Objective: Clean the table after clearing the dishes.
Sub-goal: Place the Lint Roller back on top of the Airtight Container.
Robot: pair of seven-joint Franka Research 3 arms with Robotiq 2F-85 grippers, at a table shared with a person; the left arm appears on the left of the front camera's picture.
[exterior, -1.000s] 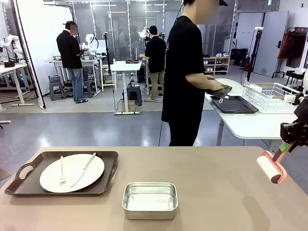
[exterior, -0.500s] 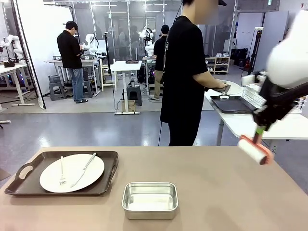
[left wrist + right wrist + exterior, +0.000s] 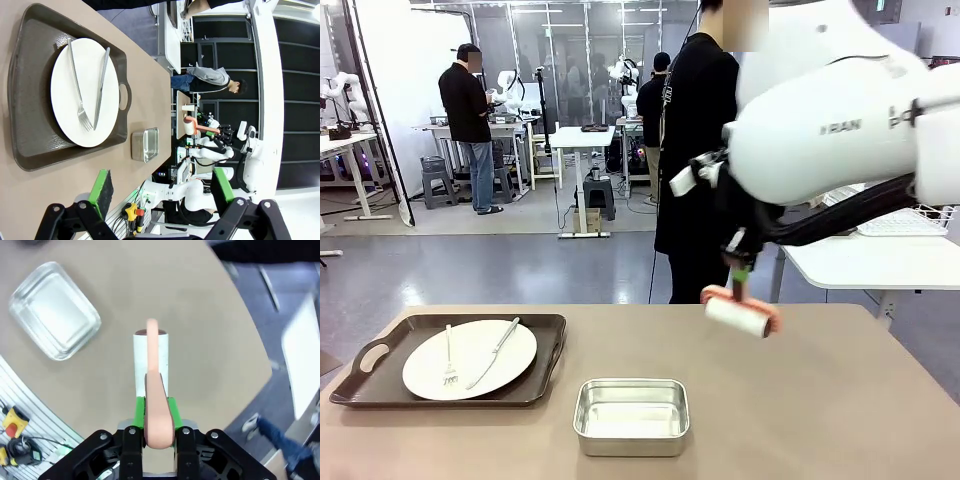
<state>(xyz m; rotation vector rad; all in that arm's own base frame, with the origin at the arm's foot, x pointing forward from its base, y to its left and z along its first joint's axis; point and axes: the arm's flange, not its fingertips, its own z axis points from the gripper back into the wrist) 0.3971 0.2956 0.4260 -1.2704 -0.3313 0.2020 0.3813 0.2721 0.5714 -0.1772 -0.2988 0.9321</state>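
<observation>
**Left gripper**: the jaws are spread wide and the green pads stand well apart, with nothing between them. Its camera looks across at the tray.

**Table**: the beige-brown top spans the front view.
- At 6 o'clock, nearest the robot, a shiny steel pan sits upright.
- At 8 o'clock is a dark brown handled tray bearing one round white plate.
- A fork and a knife lie on the plate, side by side and apart.
- Pan and tray are near each other but not touching.

**Right gripper**: it is at 1 o'clock from the pan and points downward. It is clamped tight on the salmon-pink handle of a lint roller. The right wrist view shows the pads pressed to both sides of the handle. The white roll hangs high over the far part of the table, and it does not touch the top.

**Beyond the far edge:**
- At 12 o'clock a person in black stands partly behind the right arm.
- At 2 o'clock is a white-topped side table.
</observation>
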